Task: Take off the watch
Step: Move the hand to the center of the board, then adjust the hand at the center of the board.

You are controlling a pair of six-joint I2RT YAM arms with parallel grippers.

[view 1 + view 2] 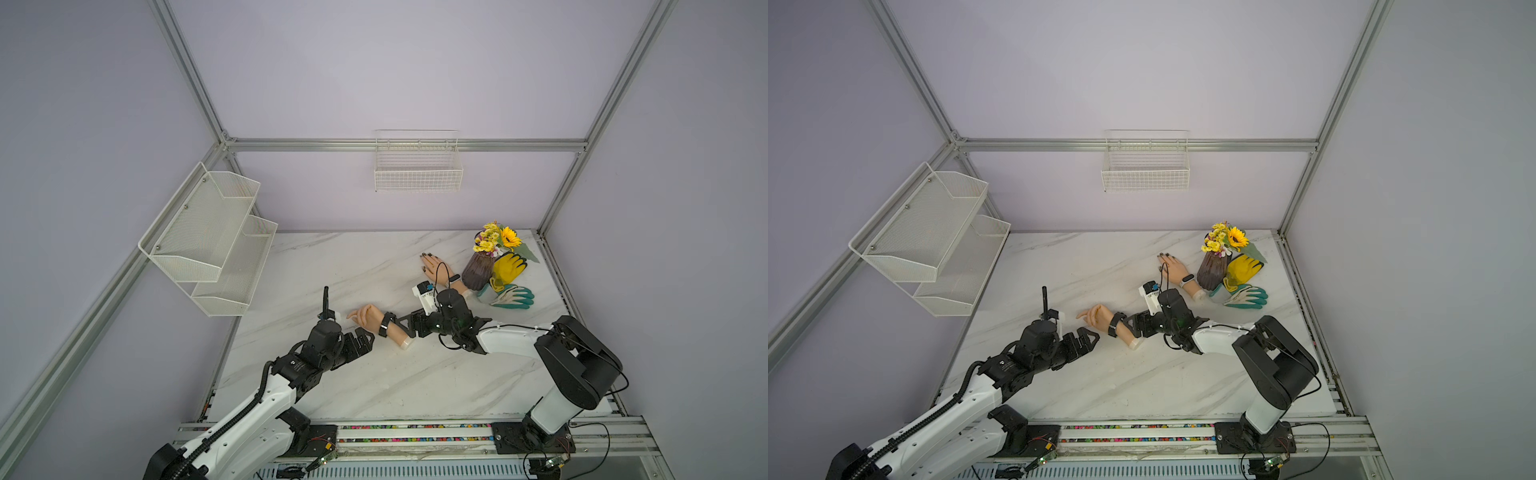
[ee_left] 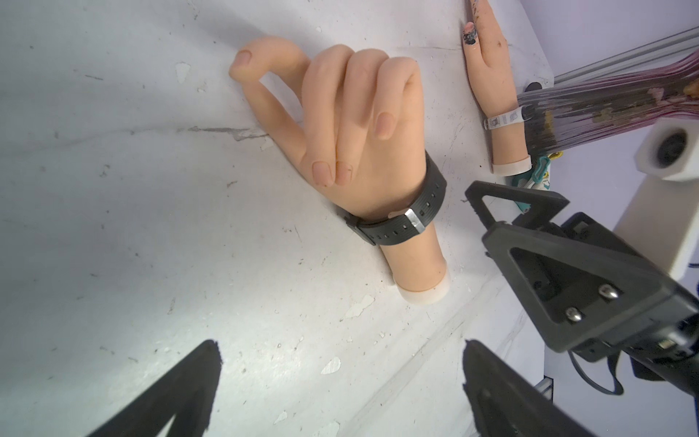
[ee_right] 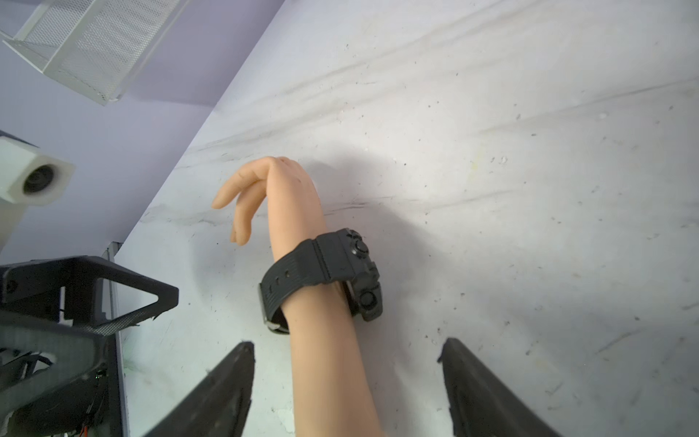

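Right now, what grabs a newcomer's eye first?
A flesh-toned mannequin hand wearing a black watch lies mid-table, flanked by the open left gripper and open right gripper. At the far right corner, a second mannequin hand sits beside a sunflower vase and work gloves.

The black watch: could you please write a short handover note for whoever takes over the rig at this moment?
Left gripper: open, empty, just short of the mannequin hand, touching nothing.
Right gripper: open, jaws on either side of the forearm, not gripping it.
Black watch: strap closed round the wrist; the hand lies on the table between the two arms.
Done: both arms are in position at the hand.
Left: undo the strap and take the watch off the wrist.
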